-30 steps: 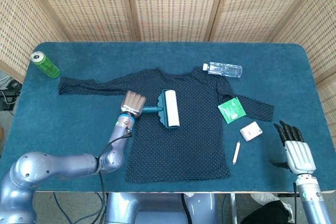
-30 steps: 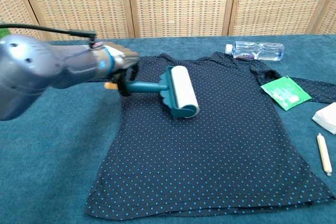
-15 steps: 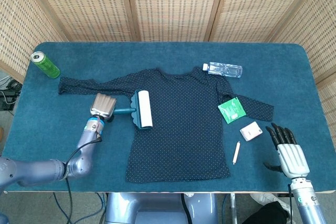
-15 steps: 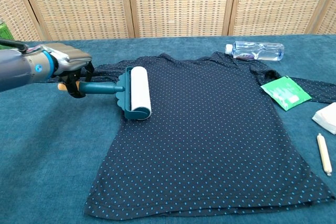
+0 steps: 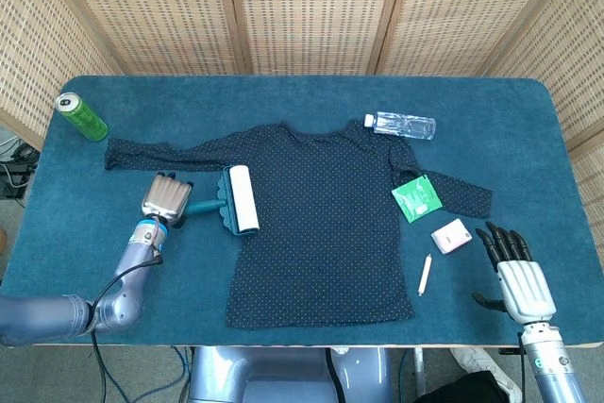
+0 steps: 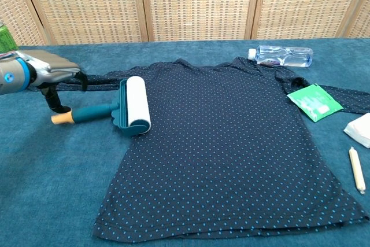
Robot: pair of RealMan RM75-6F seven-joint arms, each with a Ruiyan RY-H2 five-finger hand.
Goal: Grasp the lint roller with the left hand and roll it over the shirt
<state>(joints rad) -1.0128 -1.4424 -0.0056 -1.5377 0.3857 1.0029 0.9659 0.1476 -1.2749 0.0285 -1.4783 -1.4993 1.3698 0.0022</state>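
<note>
Starting at the left robot hand (image 5: 165, 197): hanging low over the left side of the counter (image 5: 283, 101) with fingers loosened and apart, not wrapping anything. Lying just to its right, the lint roller (image 5: 236, 199), teal handle pointing back at the hand and white roll resting across the left edge of the shirt (image 5: 321, 224), right below the sleeve. Looking from the head view, hard telling whether hand and handle are touching, since the hand is covering the handle's end.

Switching to the chest view and getting more: seeing the whole handle flat on the counter down to its orange tip, with one dark finger (image 6: 55, 101) curving down just above that tip. Still not telling for sure whether it's touching. Also showing the roller (image 6: 134, 107) tilted a bit, roll half on the fabric.

Catching only in the head view: the right robot hand (image 5: 514, 276), well apart at the front right corner, fingers spread and holding nothing.

Moving outward: a green can (image 5: 82, 116) standing at the far left, a water bottle (image 5: 404, 125) lying by the collar, a green packet (image 5: 416, 198) sitting on the right sleeve, a small white box (image 5: 451, 235) and a thin stick (image 5: 425, 274) lying near the right hem.
</note>
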